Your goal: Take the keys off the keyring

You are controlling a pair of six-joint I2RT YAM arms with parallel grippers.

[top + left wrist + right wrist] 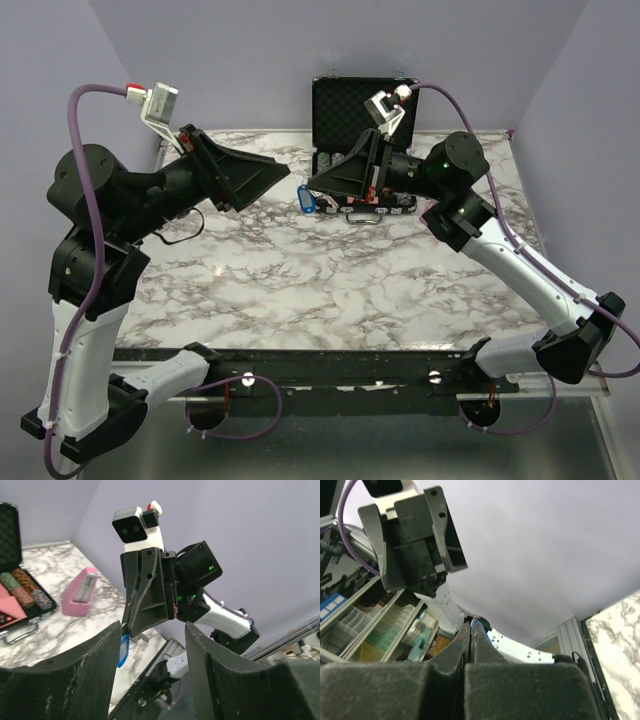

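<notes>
The key [307,200] tag, a tiny blue oval, hangs in the air above the marble table near its back middle. It dangles just under the tip of my right gripper [314,186]. In the right wrist view that gripper [471,626] is shut, with the thin silvery keyring [474,620] pinched at its tip and a sliver of blue behind it. My left gripper [277,184] faces it from the left, close by and apart. Its fingers [107,652] stand open with nothing between them, and the blue key [123,650] tag shows beside the left one.
A black chip case [345,105] lies open at the back of the table, with rows of chips [22,587] in its tray. A pink wedge-shaped object [80,592] sits on the marble near it. Storage shelves [365,630] stand beyond the table's edge.
</notes>
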